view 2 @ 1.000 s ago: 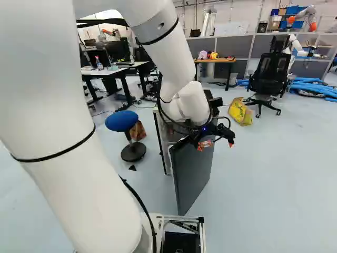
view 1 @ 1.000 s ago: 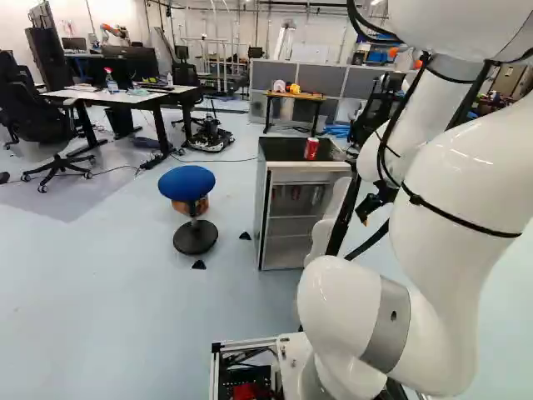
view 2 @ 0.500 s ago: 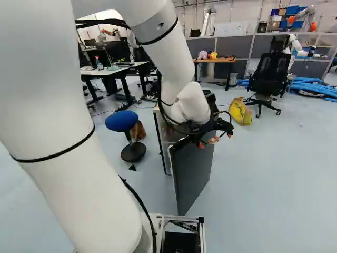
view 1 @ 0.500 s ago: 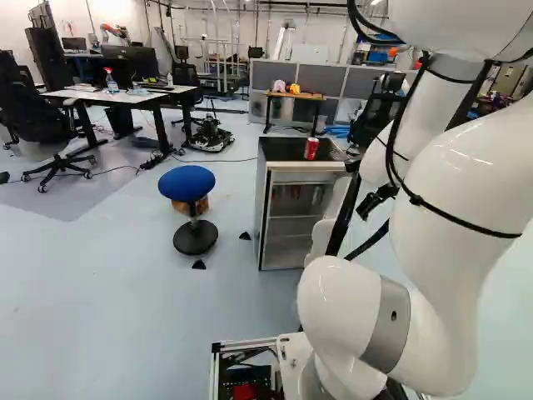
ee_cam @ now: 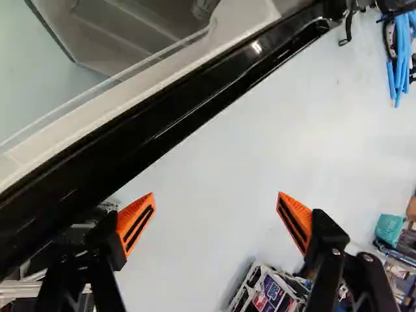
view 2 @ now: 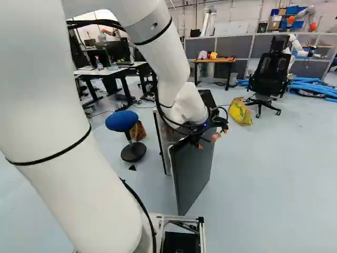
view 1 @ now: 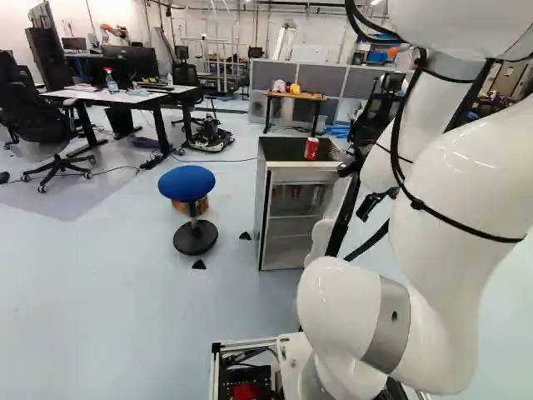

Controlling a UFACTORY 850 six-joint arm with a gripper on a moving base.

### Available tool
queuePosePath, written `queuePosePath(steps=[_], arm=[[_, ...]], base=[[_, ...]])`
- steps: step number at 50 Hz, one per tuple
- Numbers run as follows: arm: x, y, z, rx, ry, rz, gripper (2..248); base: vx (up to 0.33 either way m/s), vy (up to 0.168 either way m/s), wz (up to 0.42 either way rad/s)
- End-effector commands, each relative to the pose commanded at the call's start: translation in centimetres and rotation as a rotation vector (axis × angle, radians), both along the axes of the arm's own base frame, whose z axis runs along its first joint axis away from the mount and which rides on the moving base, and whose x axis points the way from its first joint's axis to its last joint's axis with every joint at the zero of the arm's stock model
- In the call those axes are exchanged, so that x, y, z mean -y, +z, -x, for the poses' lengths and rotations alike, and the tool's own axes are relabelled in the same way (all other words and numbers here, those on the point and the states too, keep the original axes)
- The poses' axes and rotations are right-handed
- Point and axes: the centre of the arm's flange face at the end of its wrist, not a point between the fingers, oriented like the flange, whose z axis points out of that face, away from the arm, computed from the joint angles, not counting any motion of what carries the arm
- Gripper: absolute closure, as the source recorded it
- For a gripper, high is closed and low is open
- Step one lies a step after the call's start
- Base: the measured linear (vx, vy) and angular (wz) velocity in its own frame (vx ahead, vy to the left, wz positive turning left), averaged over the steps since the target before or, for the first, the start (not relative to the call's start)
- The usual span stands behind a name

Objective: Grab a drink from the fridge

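We're holding gripper (view 2: 212, 138) near upper part of open fridge door (view 2: 192, 174), fingers (ee_cam: 138, 222) standing wide apart, door's black edge running just beside one. Red can (view 1: 311, 148) standing upright on top of fridge (view 1: 279, 152); more drinks (view 1: 296, 192) showing dimly on upper shelf inside. We're seeing blue stool (view 1: 186, 182) standing left of fridge, far desk (view 2: 218, 60) carrying toys (view 2: 213, 55), yellow bag (view 2: 240, 113) lying far right beside black chair (view 2: 270, 76).
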Motion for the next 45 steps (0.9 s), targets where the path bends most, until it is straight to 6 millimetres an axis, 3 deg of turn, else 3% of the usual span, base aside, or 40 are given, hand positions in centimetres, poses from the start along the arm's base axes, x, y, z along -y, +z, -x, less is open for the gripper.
queuePosePath(steps=[45], arm=[[-4.1, 0.0, -1.6, -0.006, 0.118, 0.007, 3]], base=[[0.000, 0.000, 0.000]])
